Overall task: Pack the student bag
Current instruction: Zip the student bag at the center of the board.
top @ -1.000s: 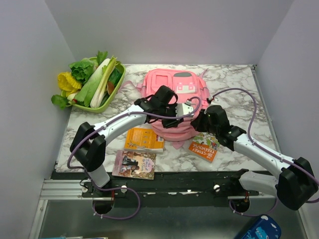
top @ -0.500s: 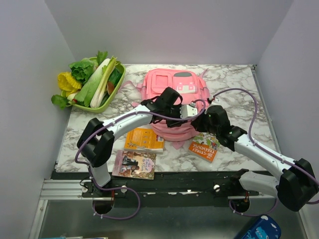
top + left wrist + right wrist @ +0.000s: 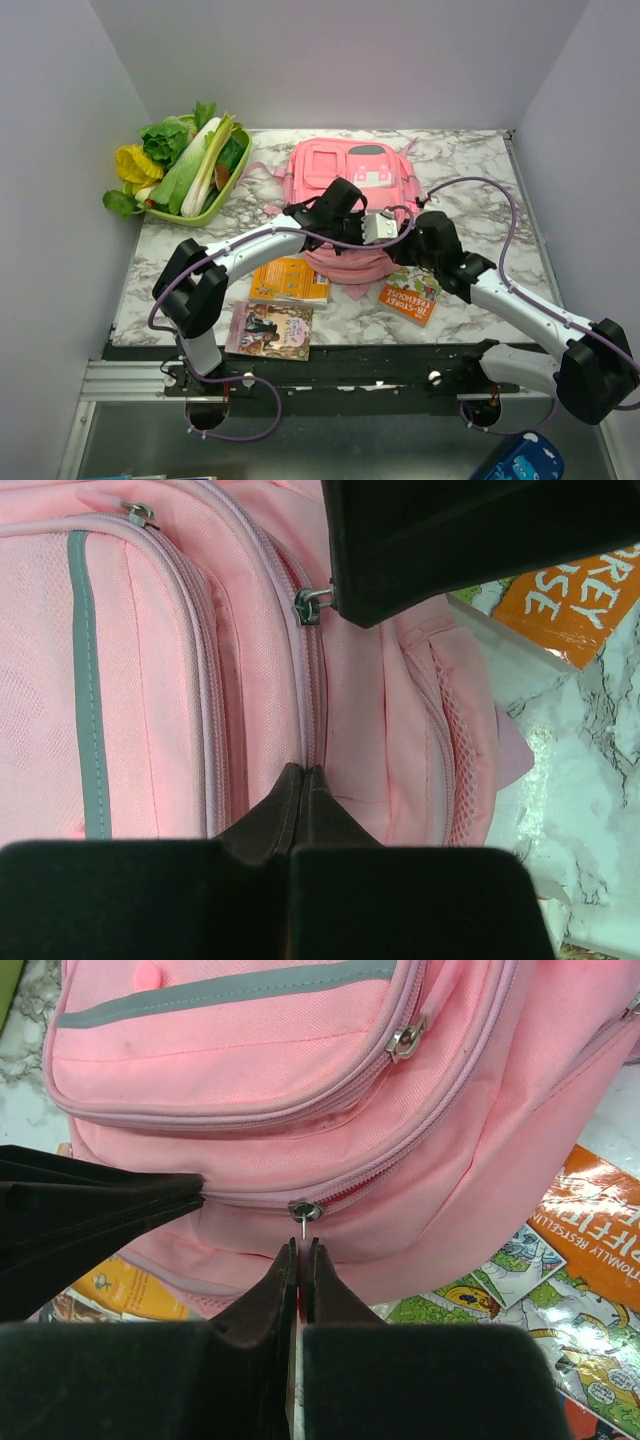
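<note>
The student bag (image 3: 350, 175) is a pink backpack lying flat at the back middle of the table. My right gripper (image 3: 400, 242) is at its near right edge, shut on the metal pull of a zipper slider (image 3: 303, 1209); its tip (image 3: 301, 1245) shows just below the slider. My left gripper (image 3: 348, 218) lies on the bag's near part, jaws pressed together on the fabric at the zipper seam (image 3: 303, 772). Its tip touches the bag left of the slider (image 3: 190, 1195). The grey strip (image 3: 85, 680) and a second slider (image 3: 405, 1040) show.
An orange book (image 3: 290, 280) and a dark-covered book (image 3: 270, 330) lie near the front left. An orange Treehouse book (image 3: 410, 297) lies under my right arm, partly under the bag. A green tray (image 3: 215, 205) of vegetables stands at the back left.
My left gripper has moved only slightly, staying close to my right gripper. The right gripper has stayed on the zipper pull, barely shifting.
</note>
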Controlling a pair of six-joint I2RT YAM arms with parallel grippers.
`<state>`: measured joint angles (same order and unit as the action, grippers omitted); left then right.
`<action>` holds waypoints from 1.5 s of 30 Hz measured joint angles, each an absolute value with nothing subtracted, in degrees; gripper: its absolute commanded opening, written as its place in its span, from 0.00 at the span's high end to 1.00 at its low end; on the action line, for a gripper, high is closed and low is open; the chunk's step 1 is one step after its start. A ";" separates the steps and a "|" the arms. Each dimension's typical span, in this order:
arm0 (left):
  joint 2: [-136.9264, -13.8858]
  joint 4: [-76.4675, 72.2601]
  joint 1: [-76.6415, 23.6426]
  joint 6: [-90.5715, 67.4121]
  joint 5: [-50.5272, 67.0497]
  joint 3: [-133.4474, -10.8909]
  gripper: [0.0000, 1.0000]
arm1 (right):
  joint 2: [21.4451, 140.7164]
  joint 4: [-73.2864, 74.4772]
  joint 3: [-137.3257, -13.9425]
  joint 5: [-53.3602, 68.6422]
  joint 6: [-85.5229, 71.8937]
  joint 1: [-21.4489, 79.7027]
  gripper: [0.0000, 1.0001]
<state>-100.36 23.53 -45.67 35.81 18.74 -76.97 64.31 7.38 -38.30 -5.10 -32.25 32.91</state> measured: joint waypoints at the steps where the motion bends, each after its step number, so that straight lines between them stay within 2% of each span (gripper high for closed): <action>1: -99.94 23.31 -45.71 36.14 18.61 -76.53 1.00 | 64.31 7.42 -38.35 -5.13 -32.05 32.53 0.99; 15: -93.60 24.82 -38.72 41.52 22.33 -72.20 1.00 | 67.37 7.49 -41.71 -2.31 -29.45 26.98 0.99; 23: -90.80 29.58 -30.70 43.64 19.42 -71.09 1.00 | 75.94 8.25 -45.43 -6.48 -26.04 22.85 0.99; 27: -89.34 31.00 -30.00 44.36 18.92 -70.00 1.00 | 80.34 8.40 -48.14 -7.53 -25.08 21.82 0.99; 30: -88.77 32.16 -30.15 44.18 19.14 -69.89 0.93 | 81.54 8.27 -49.34 -6.66 -24.88 21.74 0.99; 31: -88.62 32.49 -30.52 43.57 19.29 -69.91 0.83 | 81.49 8.08 -49.34 -5.96 -24.86 21.74 0.99; 34: -88.55 32.69 -32.14 42.19 19.59 -70.43 0.63 | 81.32 6.96 -48.88 -4.12 -24.93 21.58 0.99; 35: -88.55 32.49 -33.23 41.82 19.70 -70.70 0.61 | 81.25 6.59 -48.60 -3.46 -24.95 21.52 0.99; 39: -89.65 30.81 -38.94 40.40 19.99 -72.79 0.57 | 80.88 5.67 -47.57 -2.02 -25.04 21.52 0.99; 45: -96.79 27.86 -42.98 39.79 20.18 -78.63 0.60 | 79.94 5.61 -47.27 -0.62 -25.04 21.37 0.99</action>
<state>-96.79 27.86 -42.98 39.79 20.18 -78.63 79.94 5.61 -47.27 -0.62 -25.04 21.37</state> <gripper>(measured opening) 0.412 0.090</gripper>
